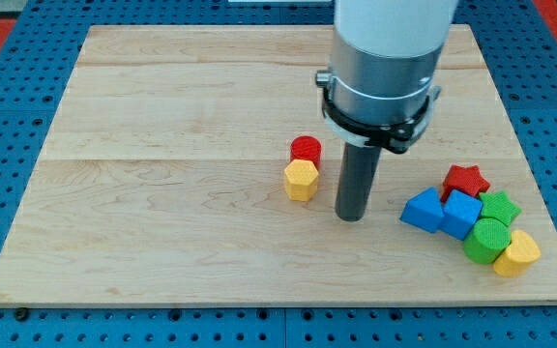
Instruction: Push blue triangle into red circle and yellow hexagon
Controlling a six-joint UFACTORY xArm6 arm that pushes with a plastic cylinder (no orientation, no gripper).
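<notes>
The blue triangle lies at the view's right, at the left end of a cluster of blocks. The red circle sits near the board's middle, with the yellow hexagon touching it just below. My tip rests on the board between the two groups, right of the yellow hexagon and left of the blue triangle, touching neither.
Right of the blue triangle are a blue cube, a red star, a green star, a green cylinder and a yellow block. The wooden board lies on a blue pegboard.
</notes>
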